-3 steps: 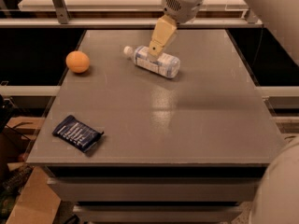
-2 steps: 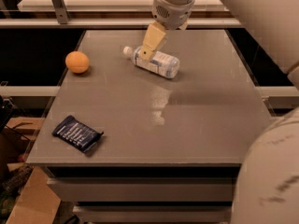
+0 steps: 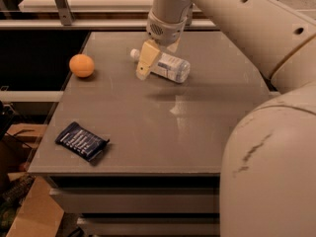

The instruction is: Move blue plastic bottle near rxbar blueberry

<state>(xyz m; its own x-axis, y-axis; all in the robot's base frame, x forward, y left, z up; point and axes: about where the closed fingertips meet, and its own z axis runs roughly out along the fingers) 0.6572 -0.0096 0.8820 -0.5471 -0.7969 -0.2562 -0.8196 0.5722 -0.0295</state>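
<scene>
The gripper, just in front of the blue plastic bottle, hides the stretch behind its cap.

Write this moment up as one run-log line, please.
gripper: at bottle cap end | bottle: lying, table rear | snack bar: front-left, far from bottle

gripper at bottle; rxbar front-left; orange left
</scene>
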